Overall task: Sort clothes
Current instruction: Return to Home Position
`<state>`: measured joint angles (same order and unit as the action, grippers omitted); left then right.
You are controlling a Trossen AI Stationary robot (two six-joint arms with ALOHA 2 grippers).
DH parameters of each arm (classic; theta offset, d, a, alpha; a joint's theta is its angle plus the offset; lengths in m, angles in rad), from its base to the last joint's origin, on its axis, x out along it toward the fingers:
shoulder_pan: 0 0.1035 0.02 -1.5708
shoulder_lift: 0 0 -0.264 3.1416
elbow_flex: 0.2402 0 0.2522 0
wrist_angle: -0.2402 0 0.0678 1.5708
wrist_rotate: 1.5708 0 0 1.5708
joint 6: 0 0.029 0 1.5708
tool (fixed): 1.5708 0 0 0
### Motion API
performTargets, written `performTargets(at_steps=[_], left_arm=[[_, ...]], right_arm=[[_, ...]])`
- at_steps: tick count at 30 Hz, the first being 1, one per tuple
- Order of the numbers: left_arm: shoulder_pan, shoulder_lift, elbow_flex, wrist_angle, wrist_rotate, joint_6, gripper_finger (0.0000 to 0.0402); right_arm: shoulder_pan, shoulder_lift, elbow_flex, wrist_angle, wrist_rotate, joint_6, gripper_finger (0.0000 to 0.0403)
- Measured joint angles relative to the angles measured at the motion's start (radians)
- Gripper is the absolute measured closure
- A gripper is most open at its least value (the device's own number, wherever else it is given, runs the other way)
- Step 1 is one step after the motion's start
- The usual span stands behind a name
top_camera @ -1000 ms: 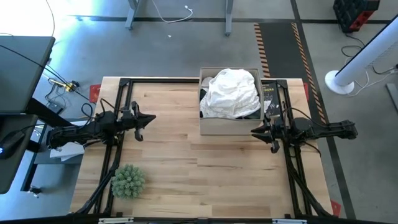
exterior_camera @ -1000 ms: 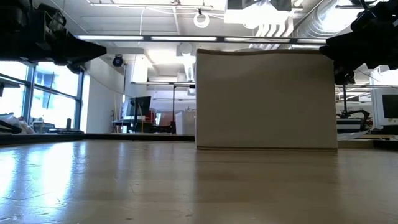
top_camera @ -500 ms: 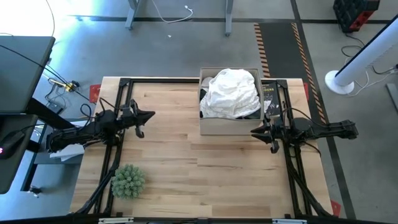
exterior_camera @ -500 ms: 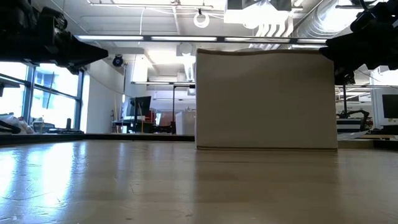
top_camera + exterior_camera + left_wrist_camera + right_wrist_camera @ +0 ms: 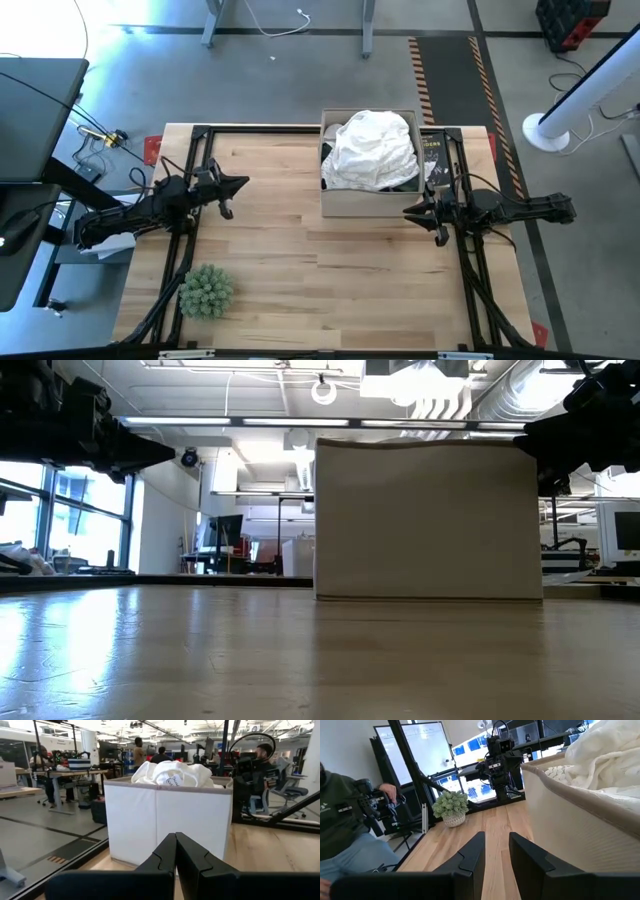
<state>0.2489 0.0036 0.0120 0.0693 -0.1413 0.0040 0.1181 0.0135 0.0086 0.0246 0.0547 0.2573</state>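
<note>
A large white garment (image 5: 372,148) lies heaped in an open white fabric box (image 5: 365,205) at the table's far middle and rises above its rim. A bit of dark cloth (image 5: 405,184) shows under it at the box's near right corner. My left gripper (image 5: 243,182) hovers level over the table's left part, shut and empty, pointing toward the box (image 5: 165,820). My right gripper (image 5: 406,211) hovers level just beside the box's near right corner, pointing toward the table's left. Its fingers (image 5: 496,836) stand a little apart with nothing between them.
A small spiky green plant ball (image 5: 206,290) sits near the table's front left corner. A person (image 5: 340,820) sits beyond the table's near edge, and other people show in the room behind. Bare wood (image 5: 320,260) spans the space between the arms.
My left gripper has swung a little toward the table's far edge, staying level and shut. Nothing else has moved.
</note>
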Motion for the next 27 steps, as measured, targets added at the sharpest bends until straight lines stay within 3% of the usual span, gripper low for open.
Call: performTargets(at_steps=[27], left_arm=[[-0.014,0.0,0.034,-0.051,0.0,0.0,0.04]], right_arm=[[0.0,0.0,0.0,0.0,0.0,0.0,0.0321]])
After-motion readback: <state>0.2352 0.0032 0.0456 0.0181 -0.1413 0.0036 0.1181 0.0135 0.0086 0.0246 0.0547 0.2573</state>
